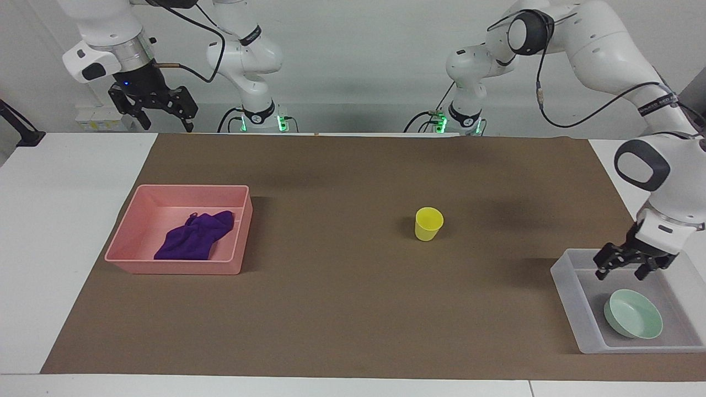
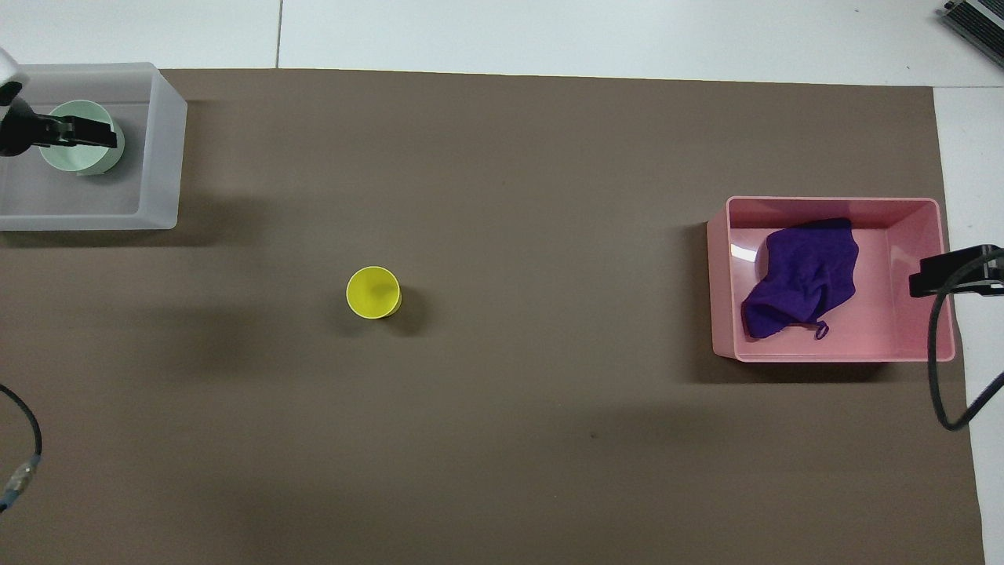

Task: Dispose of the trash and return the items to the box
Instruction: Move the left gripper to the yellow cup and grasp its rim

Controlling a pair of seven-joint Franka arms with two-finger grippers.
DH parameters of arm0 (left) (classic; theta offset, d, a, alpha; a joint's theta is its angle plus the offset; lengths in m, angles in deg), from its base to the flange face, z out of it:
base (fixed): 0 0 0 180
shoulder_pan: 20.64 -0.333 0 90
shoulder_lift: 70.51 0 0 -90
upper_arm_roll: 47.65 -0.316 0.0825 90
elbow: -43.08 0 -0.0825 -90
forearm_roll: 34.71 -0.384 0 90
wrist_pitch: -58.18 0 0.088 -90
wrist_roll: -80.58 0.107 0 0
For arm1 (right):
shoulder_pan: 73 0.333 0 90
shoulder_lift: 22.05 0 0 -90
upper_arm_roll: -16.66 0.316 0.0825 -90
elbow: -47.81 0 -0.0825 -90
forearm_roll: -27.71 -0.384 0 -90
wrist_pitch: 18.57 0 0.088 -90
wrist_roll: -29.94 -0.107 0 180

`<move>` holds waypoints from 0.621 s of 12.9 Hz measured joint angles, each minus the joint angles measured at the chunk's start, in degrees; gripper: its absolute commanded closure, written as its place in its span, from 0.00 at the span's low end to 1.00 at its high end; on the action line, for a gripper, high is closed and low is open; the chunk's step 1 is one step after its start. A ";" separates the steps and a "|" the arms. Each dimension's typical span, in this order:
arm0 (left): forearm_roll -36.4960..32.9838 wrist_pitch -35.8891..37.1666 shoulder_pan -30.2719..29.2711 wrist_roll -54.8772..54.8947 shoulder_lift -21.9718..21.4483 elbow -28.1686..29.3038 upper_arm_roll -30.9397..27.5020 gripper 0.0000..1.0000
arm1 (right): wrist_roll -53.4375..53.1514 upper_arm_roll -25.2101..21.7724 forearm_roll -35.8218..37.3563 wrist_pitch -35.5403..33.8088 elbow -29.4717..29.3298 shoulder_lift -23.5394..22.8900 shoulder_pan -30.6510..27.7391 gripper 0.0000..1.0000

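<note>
The pale mint-green bowl (image 1: 632,314) rests upright in the translucent whitish box (image 1: 563,281) at the left arm's end of the table. My left gripper (image 1: 620,272) hangs open and empty just above the box. In the overhead view it (image 2: 106,135) partly covers the bowl (image 2: 82,162). The yellow cup (image 1: 428,223) stands upright on the brown mat near the middle, also in the overhead view (image 2: 373,292). The deep-purple cloth (image 1: 196,236) lies crumpled in the pink bin (image 1: 176,268). My right gripper (image 1: 161,114) waits open, raised at the right arm's end.
The brown mat (image 1: 331,309) covers most of the white table. The pink bin (image 2: 831,203) and the box (image 2: 163,149) stand at its two ends. A black cable (image 2: 937,377) hangs beside the pink bin, and another cable (image 2: 27,439) shows near the left arm.
</note>
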State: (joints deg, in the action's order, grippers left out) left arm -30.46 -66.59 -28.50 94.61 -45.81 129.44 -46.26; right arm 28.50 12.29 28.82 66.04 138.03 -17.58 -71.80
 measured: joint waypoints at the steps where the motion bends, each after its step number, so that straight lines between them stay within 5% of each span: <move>1: 0.00 0.77 2.26 -1.68 -3.56 4.27 0.06 0.00 | 0.00 0.00 0.00 0.00 0.04 0.04 0.00 0.00; 4: 0.01 2.98 11.07 -10.10 -10.31 13.90 0.15 0.00 | 0.00 0.00 0.00 0.00 0.41 0.25 0.00 0.00; 8: 0.01 3.05 20.84 -20.33 -11.17 17.63 0.15 0.00 | 0.00 0.00 0.00 0.00 0.67 0.34 0.00 0.00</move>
State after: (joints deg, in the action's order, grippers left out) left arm -30.45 -63.55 -7.66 74.28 -56.98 147.07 -46.11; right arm 28.49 12.29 28.82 66.04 138.70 -17.24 -71.81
